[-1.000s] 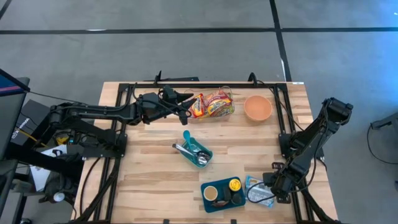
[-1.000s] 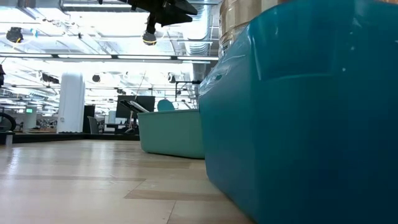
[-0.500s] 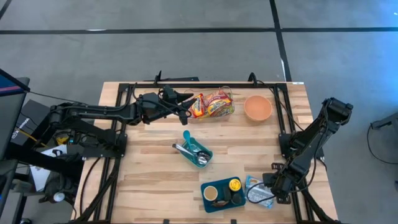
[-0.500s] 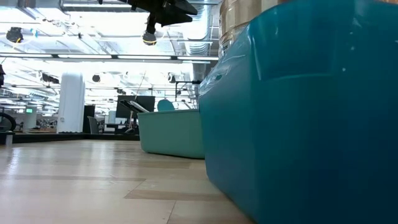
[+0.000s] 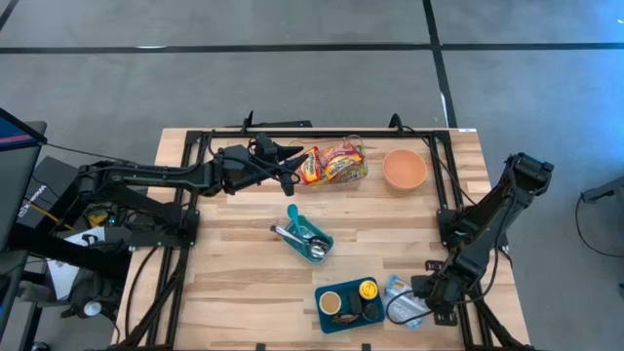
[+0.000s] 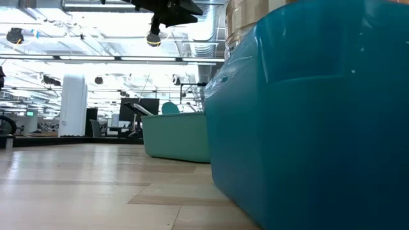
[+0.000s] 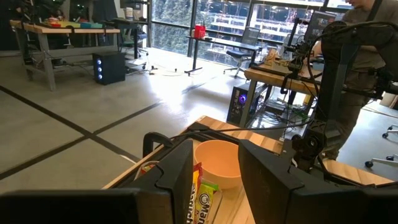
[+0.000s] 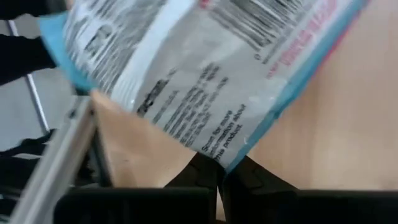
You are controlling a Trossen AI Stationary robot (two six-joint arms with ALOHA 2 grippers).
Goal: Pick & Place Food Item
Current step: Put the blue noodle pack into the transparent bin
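right tool [image 8: 219, 171] clenched on the edge of a white-and-blue plastic snack packet [image 8: 205, 74] at the wooden worktop's [image 5: 244, 283] near corner; left tool [image 5: 292, 166], part-open and empty, hovers beside a red-yellow snack bag [image 5: 333, 164].

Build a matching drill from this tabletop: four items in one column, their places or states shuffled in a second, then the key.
Items
1. orange bowl
2. blue-edged packet
3. small teal tray
4. red and yellow snack bags

Places or states
A. mid-table, holding utensils
B. far right part of the table, empty
C. pinched at its edge by the right claw
D. just ahead of the left claw

Pairs: 1-B, 2-C, 3-A, 4-D
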